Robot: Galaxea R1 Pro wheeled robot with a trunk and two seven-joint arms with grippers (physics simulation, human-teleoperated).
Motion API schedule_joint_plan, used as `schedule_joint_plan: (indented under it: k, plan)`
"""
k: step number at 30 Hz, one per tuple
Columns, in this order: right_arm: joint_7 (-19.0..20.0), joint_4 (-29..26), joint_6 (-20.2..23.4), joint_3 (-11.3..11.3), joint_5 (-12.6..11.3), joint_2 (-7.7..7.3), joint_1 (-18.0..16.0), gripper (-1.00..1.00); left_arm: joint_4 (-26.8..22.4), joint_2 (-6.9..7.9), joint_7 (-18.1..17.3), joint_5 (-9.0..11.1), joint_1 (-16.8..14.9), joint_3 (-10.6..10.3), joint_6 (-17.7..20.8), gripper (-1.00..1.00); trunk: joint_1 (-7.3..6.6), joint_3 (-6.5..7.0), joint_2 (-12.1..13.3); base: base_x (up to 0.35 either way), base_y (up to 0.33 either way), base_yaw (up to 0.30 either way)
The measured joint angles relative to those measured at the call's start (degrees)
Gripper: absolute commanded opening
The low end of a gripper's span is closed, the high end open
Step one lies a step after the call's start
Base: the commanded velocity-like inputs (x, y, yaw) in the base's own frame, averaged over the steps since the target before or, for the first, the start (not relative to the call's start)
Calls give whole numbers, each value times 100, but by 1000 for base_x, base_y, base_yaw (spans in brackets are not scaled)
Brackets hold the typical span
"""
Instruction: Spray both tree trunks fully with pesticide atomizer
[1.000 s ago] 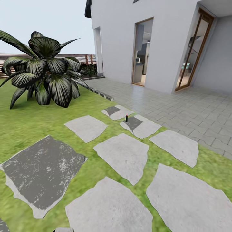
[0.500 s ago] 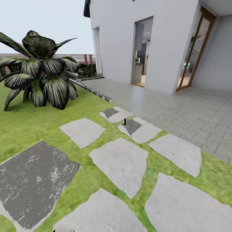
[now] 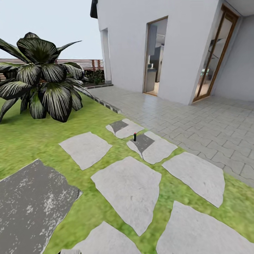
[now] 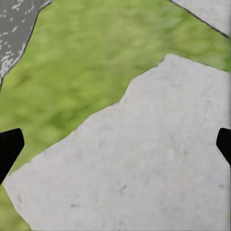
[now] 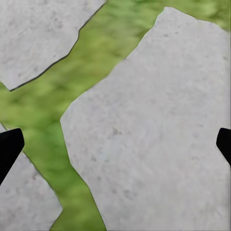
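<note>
Grass (image 3: 21,141) spreads across the garden with pale stepping stones (image 3: 128,188) set into it, a fence (image 3: 81,63) at the far edge and a white house (image 3: 169,49) with open doorways on the right.

Starting from the left, a big dark-leaved plant (image 3: 42,81) sits on the lawn; it is not one of the thick-trunked trees the job calls for. A darker, blotchy stone (image 3: 31,204) lies in the near left corner. Further right, near the middle, a tiny dark bottle with a red tip stands upright at the edge of a stone with a dark patch. That looks like the atomizer (image 3: 134,137), though it is too small to make out a trigger or a green spot. It is well apart from the robot, with several stones between. Right of it, the paved terrace (image 3: 211,123) runs up to the house.

Both wrist cameras look straight down at grass and stone. The left gripper (image 4: 115,144) has its jaws wide apart, tips at the picture's edges, nothing between them; the right gripper (image 5: 115,144) is the same.

By my reckoning the task has barely begun: the bottle is untouched on the ground. Reaching it, grasping it, finding both trees and coating both trunks all remain.
</note>
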Motion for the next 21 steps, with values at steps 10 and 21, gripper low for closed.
schedule_joint_plan:
  k: [10, 21]
  plan:
    - [0, -1, -4, 0, 0, 0, 0, 100, 0, 0, 0, -1, 0, 0, 2, 100, 0, 0, 0, 315, -121, 0]
    - [0, -1, -2, 0, 0, 0, 0, 100, 0, 0, 1, 0, 0, 0, 2, 100, 0, 0, 0, 315, -121, 0]
